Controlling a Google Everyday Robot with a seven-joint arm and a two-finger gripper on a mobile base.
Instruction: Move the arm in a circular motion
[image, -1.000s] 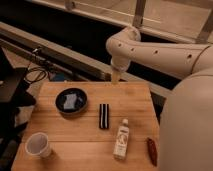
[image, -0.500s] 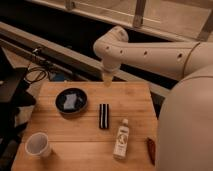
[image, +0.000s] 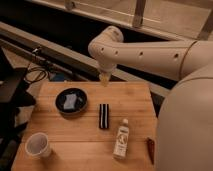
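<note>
The arm hangs over the wooden table's far edge, gripper pointing down, grip unclear. Nearby: black bar, bottle, white cup, and a dark bowl holding something grey.

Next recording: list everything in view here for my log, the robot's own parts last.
table: one, light wood, centre
bowl: one, black, table's far left, grey-blue item inside
bar: one, black, table's middle
bottle: one, white, lying front right
cup: one, white, front left corner
small object: one, reddish-brown, table's right edge
cables: several, black, floor at left
arm: one, cream-white, reaching in from the right
end effector: one, yellowish, pointing down over table's far edge
</note>
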